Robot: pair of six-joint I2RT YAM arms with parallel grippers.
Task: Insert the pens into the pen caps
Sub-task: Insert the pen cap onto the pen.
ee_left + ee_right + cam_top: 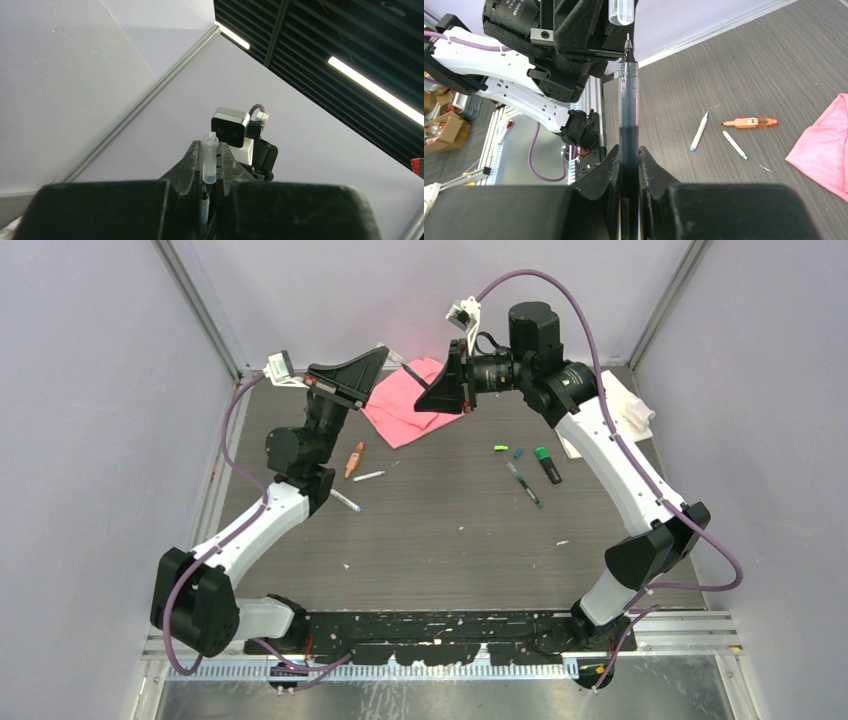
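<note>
Right wrist view: cap (621,12) cut off by top edge. Pen (628,100) lower barrel hidden inside right pincer (629,152). Pink cloth (824,145) cut by right edge.
Left wrist view: cap's lower end lost in dark gap of left pincer (210,150).
Top view: pen a thin dark stick between the grippers, cap hard to make out. White cloth (630,400) partly behind right arm (610,455).

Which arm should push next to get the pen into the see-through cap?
Right, probably. The right gripper holds the dark pen, tip aimed just short of the clear cap that the left gripper holds.
</note>
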